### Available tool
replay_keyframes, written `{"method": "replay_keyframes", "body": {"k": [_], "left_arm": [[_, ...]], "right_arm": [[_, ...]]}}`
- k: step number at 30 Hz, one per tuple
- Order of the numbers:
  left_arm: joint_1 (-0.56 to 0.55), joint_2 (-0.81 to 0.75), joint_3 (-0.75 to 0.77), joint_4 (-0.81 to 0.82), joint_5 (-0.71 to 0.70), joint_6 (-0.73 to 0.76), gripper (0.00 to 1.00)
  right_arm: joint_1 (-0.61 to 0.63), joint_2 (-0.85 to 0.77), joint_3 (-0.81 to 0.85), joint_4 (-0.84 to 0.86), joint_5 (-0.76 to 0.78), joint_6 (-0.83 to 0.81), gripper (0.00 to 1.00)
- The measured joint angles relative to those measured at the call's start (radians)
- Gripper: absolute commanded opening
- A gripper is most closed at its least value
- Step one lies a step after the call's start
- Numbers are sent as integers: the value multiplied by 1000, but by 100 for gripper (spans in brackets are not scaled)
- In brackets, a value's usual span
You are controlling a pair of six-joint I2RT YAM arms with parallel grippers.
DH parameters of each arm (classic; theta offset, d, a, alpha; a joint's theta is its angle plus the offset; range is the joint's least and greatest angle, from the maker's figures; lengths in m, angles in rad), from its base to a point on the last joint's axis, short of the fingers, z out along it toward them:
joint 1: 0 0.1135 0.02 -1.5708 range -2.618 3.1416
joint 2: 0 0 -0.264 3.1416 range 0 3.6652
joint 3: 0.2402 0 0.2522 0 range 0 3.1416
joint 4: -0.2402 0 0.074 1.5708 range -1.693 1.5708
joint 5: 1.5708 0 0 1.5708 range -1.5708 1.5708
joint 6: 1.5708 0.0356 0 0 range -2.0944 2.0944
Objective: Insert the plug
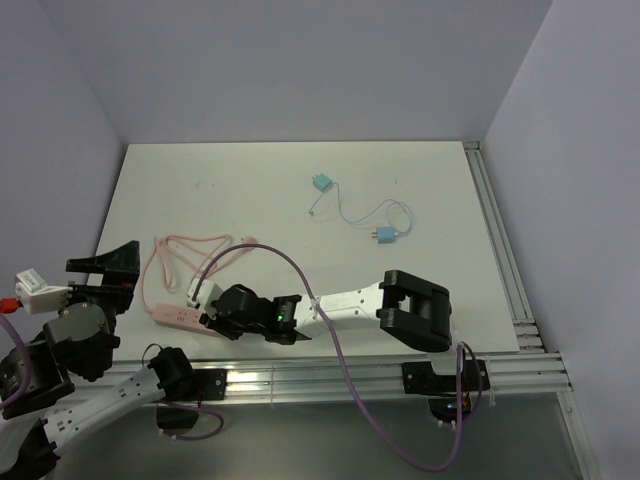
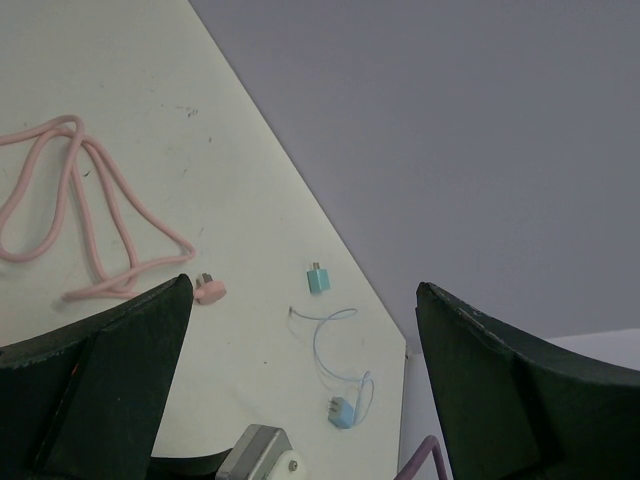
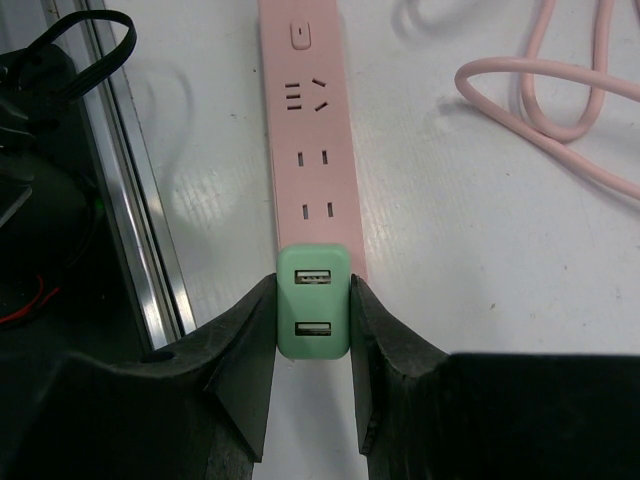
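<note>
The right gripper (image 3: pixel 313 292) is clamped on a green USB plug (image 3: pixel 313 318), its two dark fingers (image 3: pixel 245 350) pressing the plug's left and right sides. The plug's face, with two USB ports one above the other, is turned up towards the wrist camera. The plug sits over the near end of the pink power strip (image 3: pixel 310 130), in line with the strip's long axis. Whether its pins have entered a socket cannot be told from this angle.

Beyond the plug the strip runs away from the hand, showing two rows of two-slot sockets, then a three-slot socket and a switch at the far end. An aluminium rail (image 3: pixel 150 230) runs beside the strip on the left, and the strip's pink cable (image 3: pixel 560 90) loops on the white table (image 1: pixel 400 180) to the right.

From above, the right arm reaches leftwards across the near edge of the table to the strip. The left gripper (image 1: pixel 105 275) hangs off the table's left edge, its jaws spread wide and holding nothing, well apart from the plug. Farther back on the table lie two small blue adapters (image 1: pixel 320 183), one with a thin cable (image 1: pixel 360 215).
</note>
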Motion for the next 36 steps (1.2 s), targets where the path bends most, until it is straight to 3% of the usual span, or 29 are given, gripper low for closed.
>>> {"method": "replay_keyframes", "body": {"k": [36], "left_arm": [[0,-1,0,-10,3,-13,100]], "right_arm": [[2,35,70,-79,-15,0,0]]}}
